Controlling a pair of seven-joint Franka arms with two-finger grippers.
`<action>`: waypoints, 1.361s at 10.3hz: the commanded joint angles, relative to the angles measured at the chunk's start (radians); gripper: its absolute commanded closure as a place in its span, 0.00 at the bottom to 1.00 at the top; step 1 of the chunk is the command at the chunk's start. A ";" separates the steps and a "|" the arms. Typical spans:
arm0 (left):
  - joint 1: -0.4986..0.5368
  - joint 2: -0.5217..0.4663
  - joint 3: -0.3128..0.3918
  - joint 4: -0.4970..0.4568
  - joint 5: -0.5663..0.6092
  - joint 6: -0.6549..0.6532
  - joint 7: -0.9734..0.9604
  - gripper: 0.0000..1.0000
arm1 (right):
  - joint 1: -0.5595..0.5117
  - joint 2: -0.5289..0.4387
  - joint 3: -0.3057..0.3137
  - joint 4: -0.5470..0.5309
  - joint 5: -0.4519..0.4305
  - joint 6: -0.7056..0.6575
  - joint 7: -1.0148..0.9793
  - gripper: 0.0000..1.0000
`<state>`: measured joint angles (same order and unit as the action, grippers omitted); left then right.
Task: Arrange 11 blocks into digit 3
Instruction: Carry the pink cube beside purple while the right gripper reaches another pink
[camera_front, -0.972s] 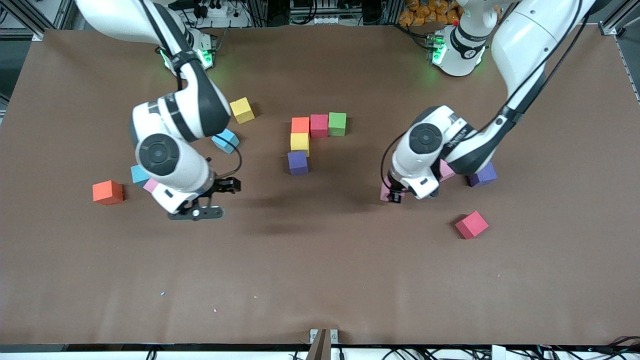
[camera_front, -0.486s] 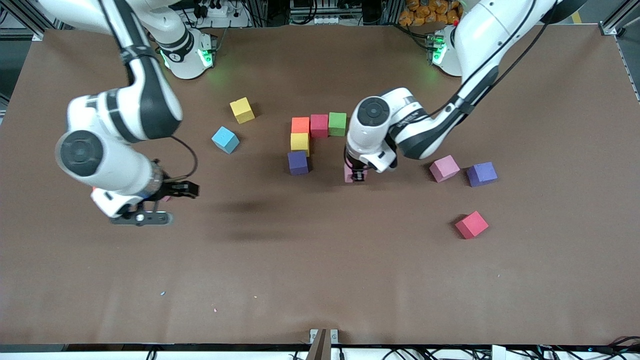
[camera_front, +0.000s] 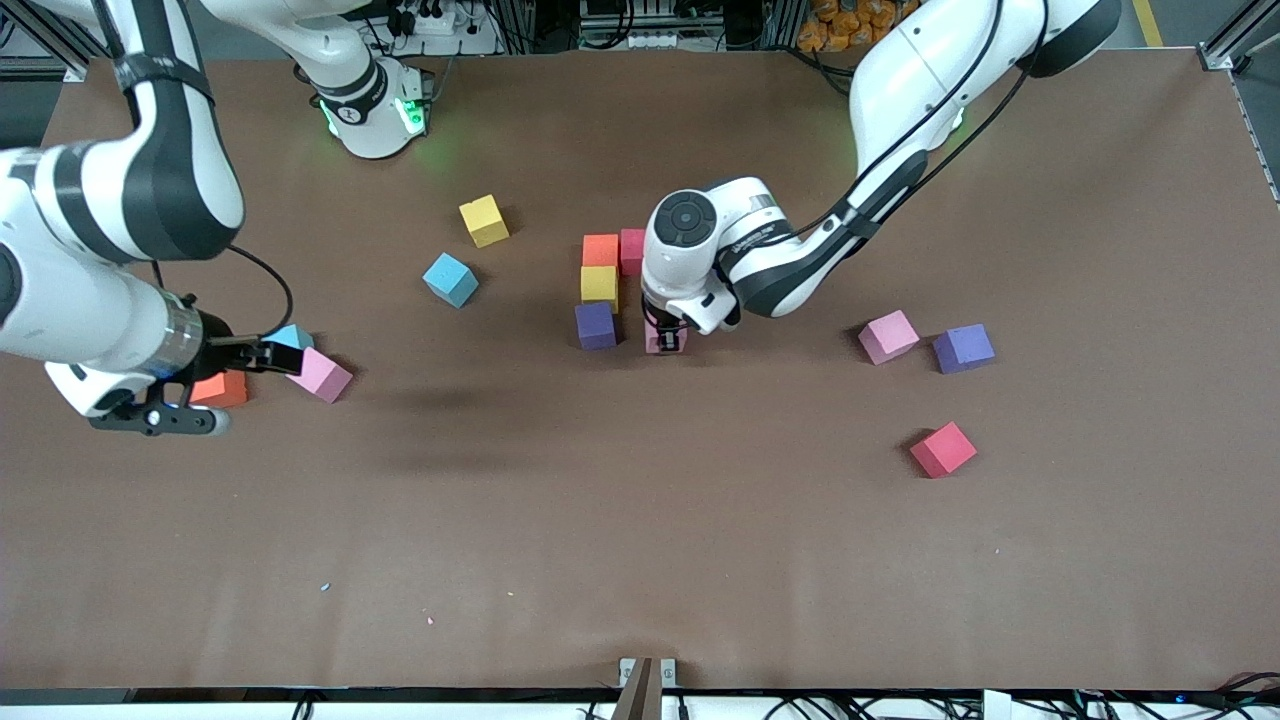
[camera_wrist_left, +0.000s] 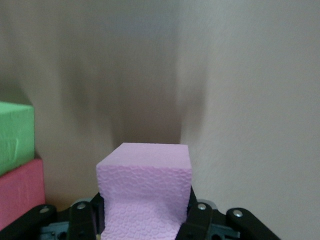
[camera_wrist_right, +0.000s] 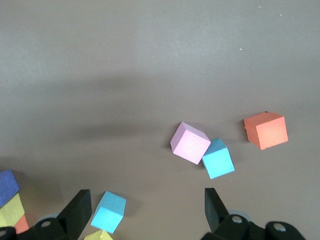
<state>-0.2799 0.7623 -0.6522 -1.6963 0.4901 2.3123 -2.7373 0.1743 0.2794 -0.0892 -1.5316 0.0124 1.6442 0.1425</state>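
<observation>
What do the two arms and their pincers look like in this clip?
Both arms are glossy white with black joint bands, round grey joint caps and thin black cables looped along them; green lights glow at the bases. The left pincer and right pincer are black, on white wrist housings. The wrist views show black fingers with small screws.

My front camera sits high, facing the robots' bases across the table (camera_front: 640, 560), taking in its whole top. My left wrist camera looks close past a pink block (camera_wrist_left: 145, 190) at the green block (camera_wrist_left: 15, 135). My right wrist camera hangs higher, sharing the loose orange block (camera_wrist_right: 266, 130) with the front view.
</observation>
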 joint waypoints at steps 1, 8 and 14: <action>-0.099 0.029 0.058 0.069 -0.010 -0.007 -0.107 1.00 | -0.021 -0.014 0.013 -0.016 -0.017 -0.033 -0.018 0.00; -0.151 0.074 0.083 0.113 -0.010 -0.019 -0.111 1.00 | -0.145 -0.086 0.014 -0.502 0.000 0.284 -0.448 0.00; -0.173 0.074 0.101 0.113 -0.008 -0.022 -0.102 1.00 | -0.062 -0.059 0.022 -0.682 -0.012 0.535 -0.824 0.00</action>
<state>-0.4295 0.8297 -0.5646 -1.5955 0.4781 2.3022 -2.7457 0.1143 0.2394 -0.0675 -2.1822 0.0069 2.1305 -0.5210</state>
